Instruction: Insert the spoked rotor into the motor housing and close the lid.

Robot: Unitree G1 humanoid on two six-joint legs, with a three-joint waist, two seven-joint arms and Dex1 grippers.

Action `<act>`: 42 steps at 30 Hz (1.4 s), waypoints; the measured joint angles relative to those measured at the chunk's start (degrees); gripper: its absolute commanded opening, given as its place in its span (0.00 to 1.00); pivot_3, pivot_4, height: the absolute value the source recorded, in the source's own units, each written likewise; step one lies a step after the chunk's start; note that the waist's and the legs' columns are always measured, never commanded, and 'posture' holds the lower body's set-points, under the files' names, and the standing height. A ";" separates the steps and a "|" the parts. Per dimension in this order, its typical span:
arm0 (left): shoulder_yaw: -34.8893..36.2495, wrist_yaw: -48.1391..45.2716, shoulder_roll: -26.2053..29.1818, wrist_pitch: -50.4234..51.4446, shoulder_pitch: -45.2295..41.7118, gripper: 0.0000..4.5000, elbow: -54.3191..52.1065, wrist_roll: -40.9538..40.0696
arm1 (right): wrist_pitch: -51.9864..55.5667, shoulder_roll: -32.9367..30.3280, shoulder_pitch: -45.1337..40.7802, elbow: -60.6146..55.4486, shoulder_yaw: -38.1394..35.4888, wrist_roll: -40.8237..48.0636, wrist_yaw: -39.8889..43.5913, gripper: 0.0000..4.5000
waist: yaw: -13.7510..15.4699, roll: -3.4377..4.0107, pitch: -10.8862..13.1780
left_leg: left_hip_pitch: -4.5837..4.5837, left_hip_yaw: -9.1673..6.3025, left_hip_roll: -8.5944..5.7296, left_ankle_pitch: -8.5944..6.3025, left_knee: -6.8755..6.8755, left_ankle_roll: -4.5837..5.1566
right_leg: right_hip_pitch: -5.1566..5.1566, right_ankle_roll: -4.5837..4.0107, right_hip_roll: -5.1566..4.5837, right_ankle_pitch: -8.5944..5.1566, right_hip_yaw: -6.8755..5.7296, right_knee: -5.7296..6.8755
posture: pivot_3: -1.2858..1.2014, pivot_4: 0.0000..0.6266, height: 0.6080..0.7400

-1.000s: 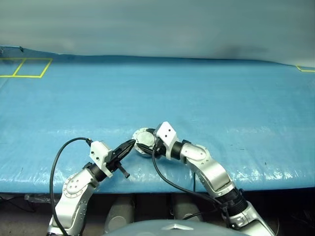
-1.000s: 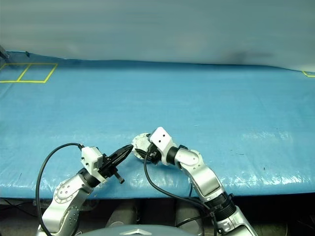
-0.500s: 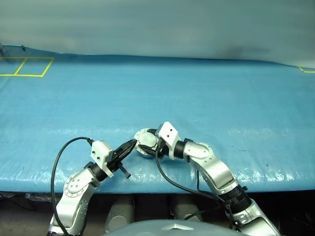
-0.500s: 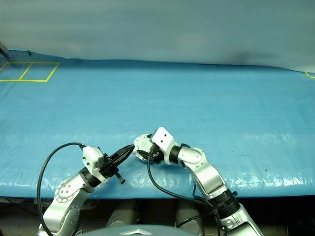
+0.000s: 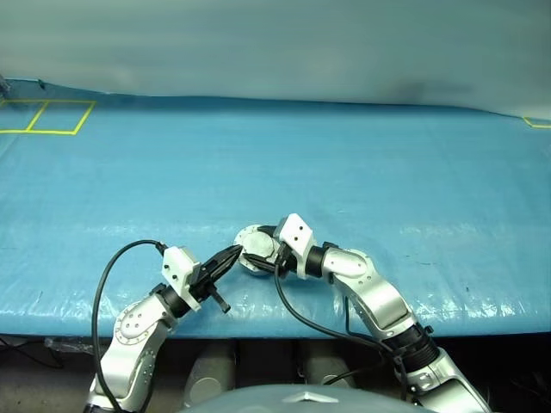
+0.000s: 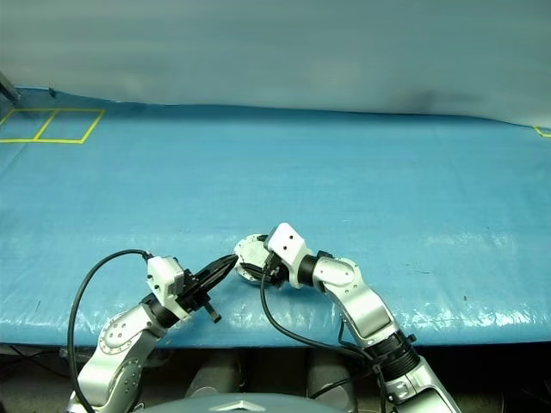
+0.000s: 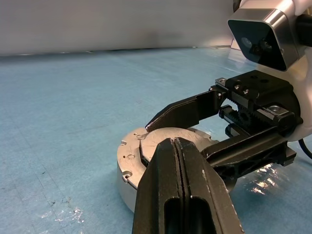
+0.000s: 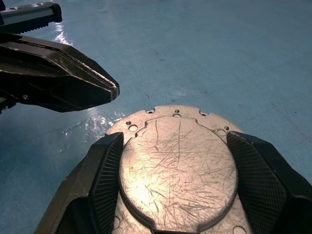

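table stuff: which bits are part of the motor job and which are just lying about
Part of the job:
motor housing
lid, down on the housing
right hand, straddling the housing
left hand, shut, beside it

Lying about:
blue table cover
yellow tape squares

No text, label, brand, number or sign is legible on anything.

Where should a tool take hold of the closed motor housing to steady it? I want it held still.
Grip the motor housing across its round side wall, coming in nearly level from the right side. It is a low, flat puck with the lid shut flush on top, so only opposite sides offer purchase. The right tool already straddles it this way.
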 measured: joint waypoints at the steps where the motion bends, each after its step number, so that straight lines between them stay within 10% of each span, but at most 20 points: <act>1: -0.01 -0.02 0.01 0.03 -0.08 0.00 0.00 0.00 | 0.73 0.15 0.00 -0.06 -0.40 0.56 0.15 0.68 | 0.00 0.00 0.00 | 0.00 0.00 0.00 0.00 0.00 0.00 | 0.00 0.00 0.00 0.00 0.00 0.00 | 0.52 0.24 1.00; 42: -1.07 0.07 -0.06 2.08 -0.78 0.00 0.03 0.00 | -5.34 -2.66 -2.29 3.22 0.40 -0.58 5.76 0.68 | 0.25 0.04 -0.02 | -0.01 -0.01 -0.01 0.00 -0.20 0.01 | 0.11 0.09 0.01 0.06 -0.04 -0.41 | 0.52 0.24 1.00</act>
